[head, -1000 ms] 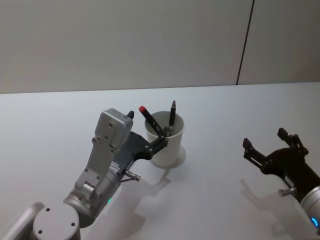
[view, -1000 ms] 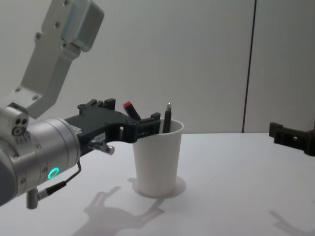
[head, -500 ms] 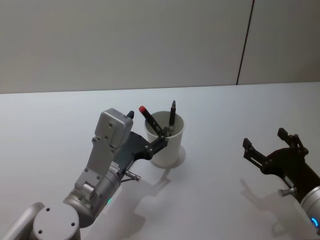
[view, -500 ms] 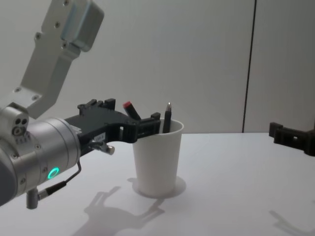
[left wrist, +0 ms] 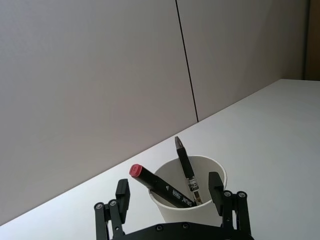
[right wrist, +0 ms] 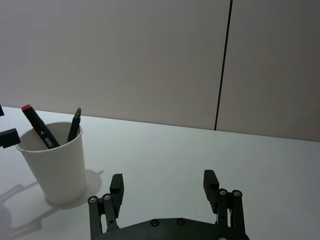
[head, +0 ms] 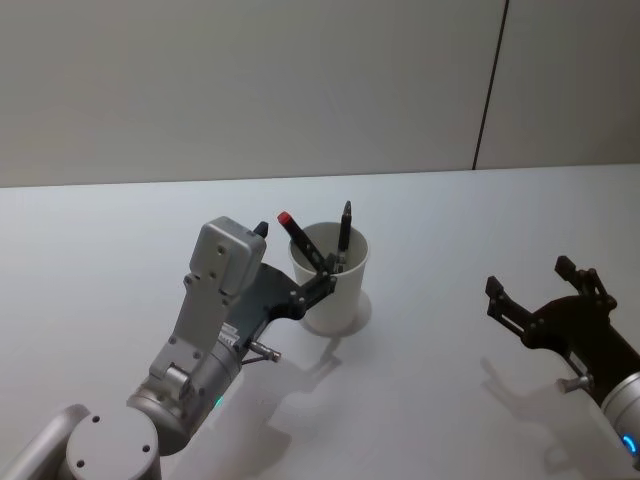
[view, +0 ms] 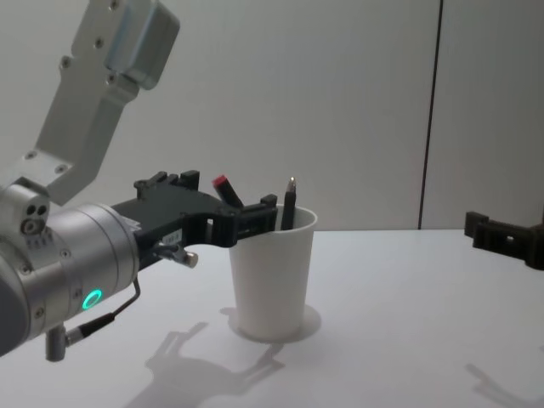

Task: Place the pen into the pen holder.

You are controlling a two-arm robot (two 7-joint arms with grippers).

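The pen holder [head: 332,295] is a white paper cup standing mid-table, also seen in the chest view [view: 272,280]. Two pens stand inside it. A black pen with a red cap [head: 296,235] leans over the rim toward my left arm, and a slim black pen [head: 344,228] stands nearly upright. My left gripper [head: 293,252] is open at rim height, one finger on each side of the cup [left wrist: 200,212], and it is not closed on the red-capped pen [left wrist: 160,185]. My right gripper [head: 530,277] hovers open and empty at the right.
The white table [head: 450,220] runs back to a plain wall with a dark vertical seam [head: 490,90]. A wide stretch of bare table separates the cup [right wrist: 55,165] from the right gripper [right wrist: 163,181].
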